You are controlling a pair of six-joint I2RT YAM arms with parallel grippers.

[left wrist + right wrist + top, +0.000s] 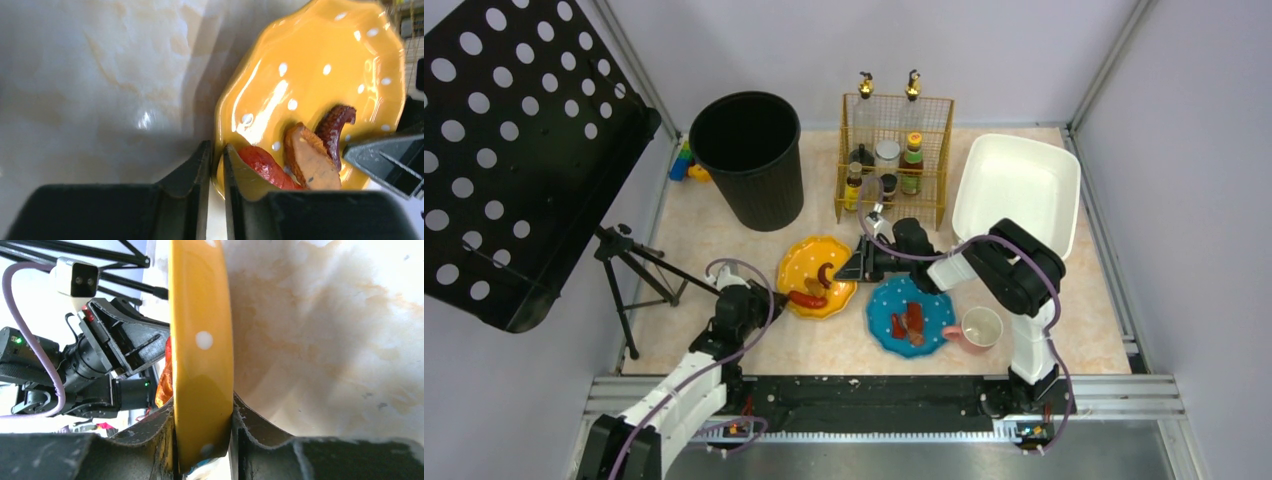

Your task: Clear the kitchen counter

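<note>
- Left gripper (216, 152) pinches the yellow plate (300, 65) by its rim.
- Right gripper (202, 410) clamps the opposite rim.
- Worktop (100, 75) lies beneath both grippers, with food pieces (310, 160) just ahead of the left one.

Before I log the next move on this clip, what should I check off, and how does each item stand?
1. Grip of right pincer on yellow plate rim: ok, the rim is clamped between both fingers.
2. Grip of left pincer on the opposite rim: ok, the rim sits between its fingers.
3. The food is inside the plate: ok, though it lies near the left pincer's side.
4. Plate raised off the counter: cannot tell.
5. The bin mouth is open: ok.
6. The blue plate and cup are out of the right arm's way: cannot tell; they sit close beside it.
</note>
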